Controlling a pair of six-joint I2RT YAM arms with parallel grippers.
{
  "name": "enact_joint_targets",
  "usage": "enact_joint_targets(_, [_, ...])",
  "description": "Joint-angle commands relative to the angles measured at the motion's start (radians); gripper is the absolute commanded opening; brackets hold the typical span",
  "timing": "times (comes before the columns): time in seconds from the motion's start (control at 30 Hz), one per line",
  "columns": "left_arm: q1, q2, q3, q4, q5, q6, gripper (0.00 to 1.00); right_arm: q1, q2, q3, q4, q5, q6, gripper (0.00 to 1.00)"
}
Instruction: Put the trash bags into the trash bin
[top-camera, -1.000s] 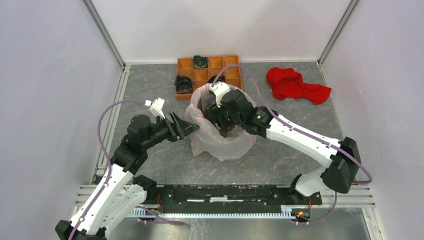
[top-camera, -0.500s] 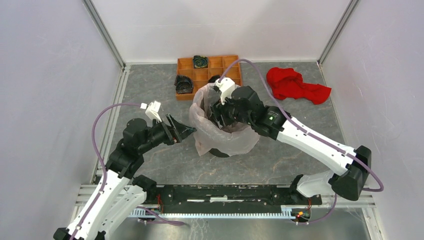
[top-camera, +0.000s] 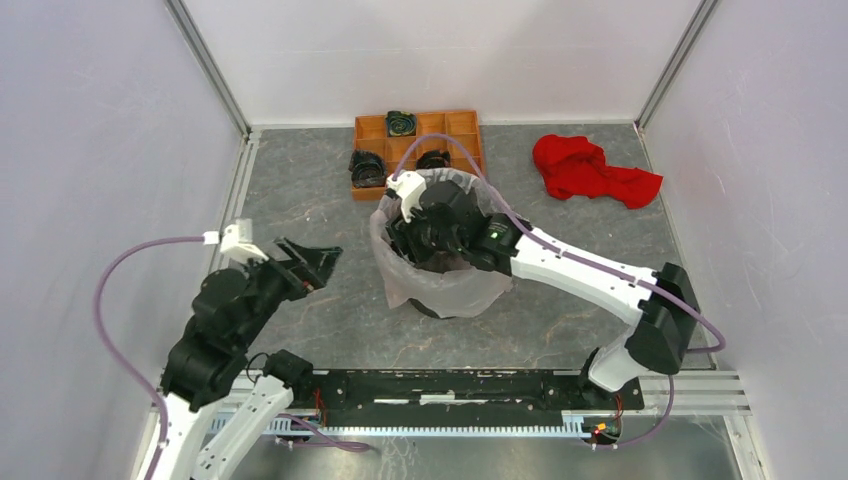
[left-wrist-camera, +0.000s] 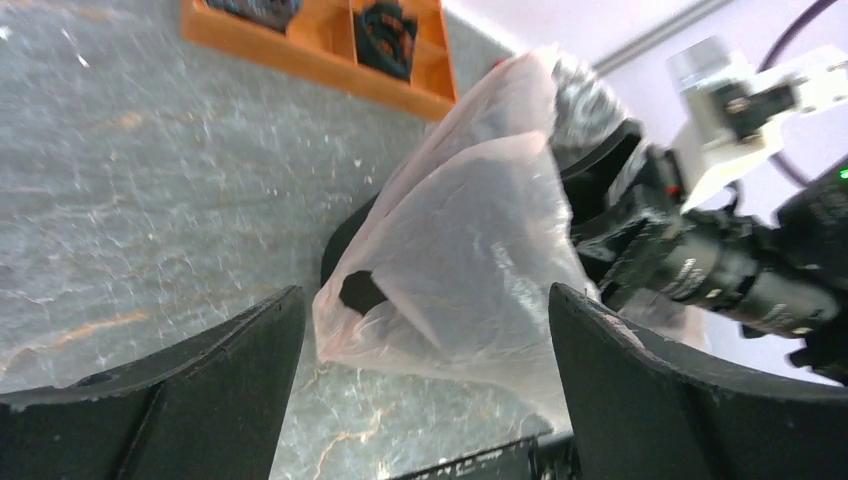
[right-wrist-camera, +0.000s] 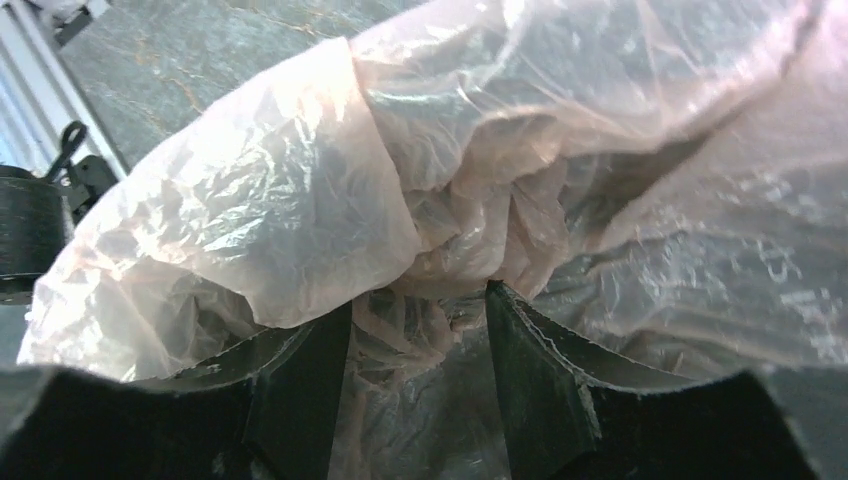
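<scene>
The trash bag (top-camera: 447, 287), thin pale pink film, is draped over and around the black trash bin (left-wrist-camera: 343, 243), which shows only at its lower side and through a hole in the film. My right gripper (right-wrist-camera: 418, 300) reaches down inside the bag-lined bin. Its fingers (right-wrist-camera: 310, 380) stand apart, and wrinkled film is bunched in the gap and over their tips. My left gripper (top-camera: 322, 267) hangs open to the left of the bag, well apart from it, with nothing between its fingers. In the left wrist view the bag (left-wrist-camera: 470, 250) lies ahead of the open left gripper (left-wrist-camera: 425, 300).
An orange compartment tray (top-camera: 465, 125) holding dark coiled items stands just behind the bin. A red cloth (top-camera: 590, 170) lies at the back right. The black base rail (top-camera: 450, 385) runs along the near edge, and white walls close both sides.
My left gripper opened wide and drew back to the left, away from the bag. My right gripper shifted left inside the bin, its jaws narrowing a little, and the bag's left side settled.
</scene>
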Motion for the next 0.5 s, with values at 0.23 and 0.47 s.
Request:
enact_joint_targets(0.23, [0.001, -0.062, 0.107, -0.102, -0.197, 0.046, 0.98, 0.025, 0.144, 0.165, 0.239, -0.243, 0.022, 0.60])
enact_joint_targets(0.47, [0.001, -0.043, 0.175, -0.103, -0.210, 0.091, 1.00, 0.039, 0.056, 0.252, -0.013, -0.038, -0.040, 0.76])
